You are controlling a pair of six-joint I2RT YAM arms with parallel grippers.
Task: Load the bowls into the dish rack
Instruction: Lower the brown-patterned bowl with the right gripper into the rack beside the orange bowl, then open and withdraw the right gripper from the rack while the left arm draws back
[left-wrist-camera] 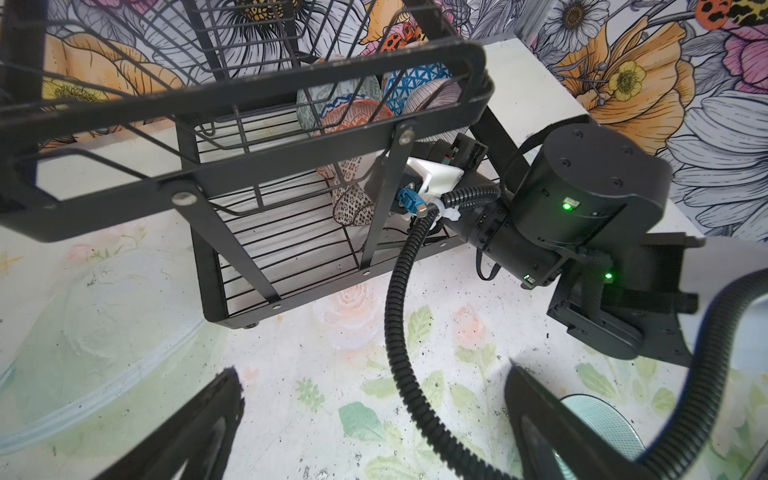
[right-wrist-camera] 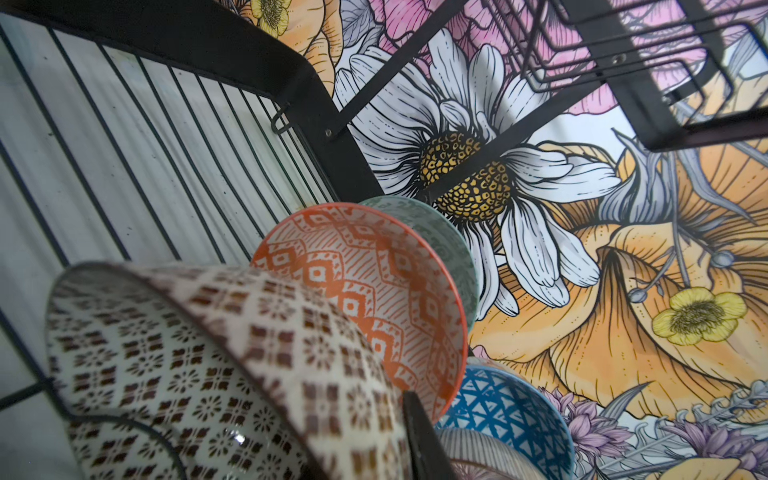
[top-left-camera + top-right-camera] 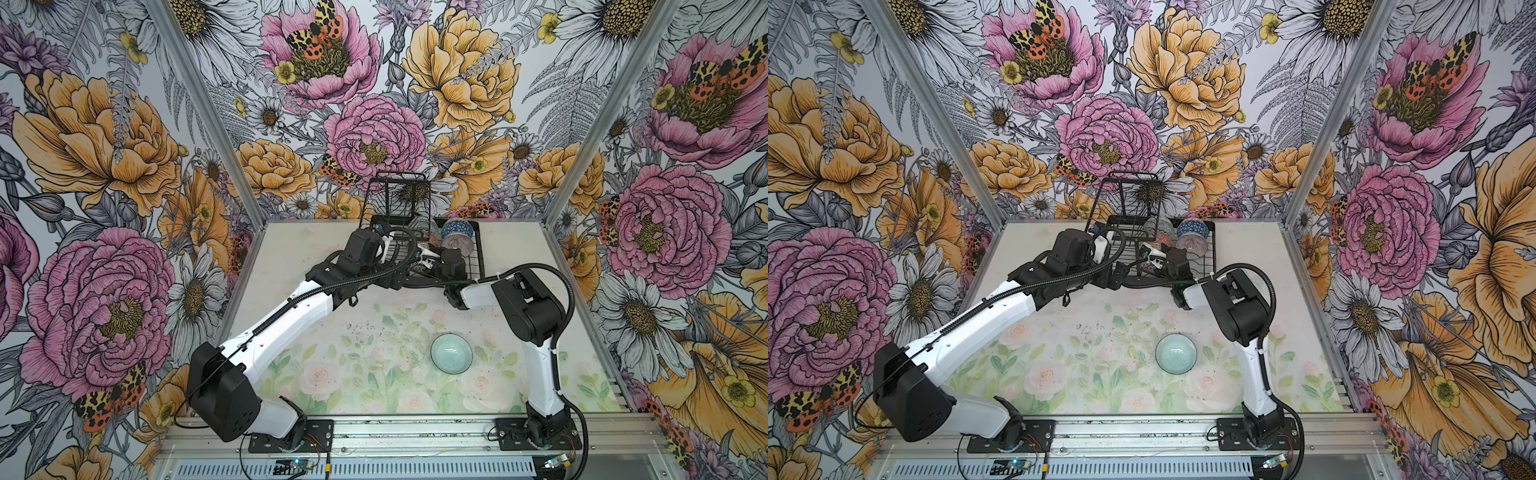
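The black wire dish rack [image 3: 480, 253] stands at the back of the table. On edge inside it are a grey-green bowl [image 2: 440, 237], an orange-white bowl [image 2: 365, 282], a blue lattice bowl [image 3: 455, 228] and a pink-striped bowl [image 3: 457, 245]. My right gripper [image 3: 419, 262] reaches into the rack. It is shut on the rim of the brown-cream tiled bowl [image 2: 187, 353], one of its fingers [image 2: 419, 424] lying on the outer wall and the other hidden. The left gripper [image 1: 374, 415] hangs open and empty over the table beside the rack's front left corner. A plain pale teal bowl [image 3: 451, 354] sits upright on the mat.
The rack's taller wire basket tier [image 3: 397, 199] rises on its left side, close above my left wrist. The right arm's black cable [image 1: 411, 332] loops across the table in front of my left gripper. Flowered walls enclose the table on three sides.
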